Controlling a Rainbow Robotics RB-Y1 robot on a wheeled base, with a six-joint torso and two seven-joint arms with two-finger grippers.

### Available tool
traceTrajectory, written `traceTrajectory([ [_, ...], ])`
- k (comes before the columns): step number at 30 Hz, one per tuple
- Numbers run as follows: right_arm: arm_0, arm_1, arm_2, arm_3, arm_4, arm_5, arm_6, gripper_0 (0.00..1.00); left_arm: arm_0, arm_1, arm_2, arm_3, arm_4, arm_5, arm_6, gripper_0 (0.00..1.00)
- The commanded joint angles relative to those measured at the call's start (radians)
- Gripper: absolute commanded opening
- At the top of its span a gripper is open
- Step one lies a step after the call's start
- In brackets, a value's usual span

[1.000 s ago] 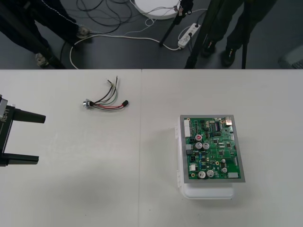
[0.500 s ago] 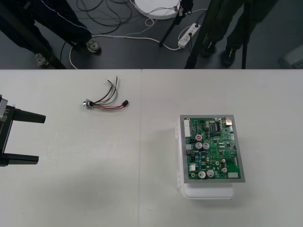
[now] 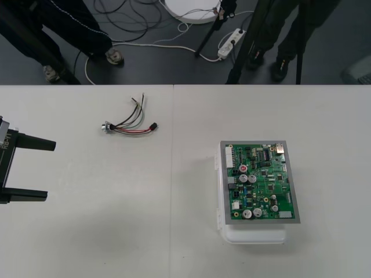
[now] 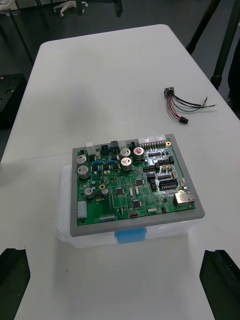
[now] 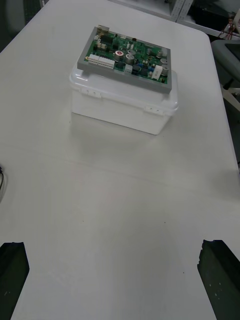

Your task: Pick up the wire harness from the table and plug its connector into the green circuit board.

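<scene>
Clearly the wire harness (image 3: 128, 124) is lying loose on the worktop (image 3: 116, 231), well apart from the green circuit board (image 3: 259, 180). Light and floppy, it is probably wanting a pinch at its black plug (image 3: 154, 125). The left hand (image 3: 49, 169), parked at its side, and the right hand (image 4: 116, 270) are both standing open.

Left claw (image 3: 51, 169) body cut off at edge.

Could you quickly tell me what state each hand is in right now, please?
Left black two-fingered hand: open, holding nothing.
Right black two-fingered hand: open, holding nothing.
</scene>
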Motion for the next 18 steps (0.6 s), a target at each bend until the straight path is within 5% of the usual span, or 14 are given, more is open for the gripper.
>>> traceTrajectory([
  [1,-0.021,-0.043,0.011,0.004,0.005,-0.009,0.005,1.0,0.025,0.04,0.025,-0.001,-0.005,-0.02,0.035,1.0],
  [18,-0.021,-0.043,0.011,0.004,0.005,-0.009,0.005,1.0,0.025,0.04,0.025,-0.001,-0.005,-0.02,0.035,1.0],
])
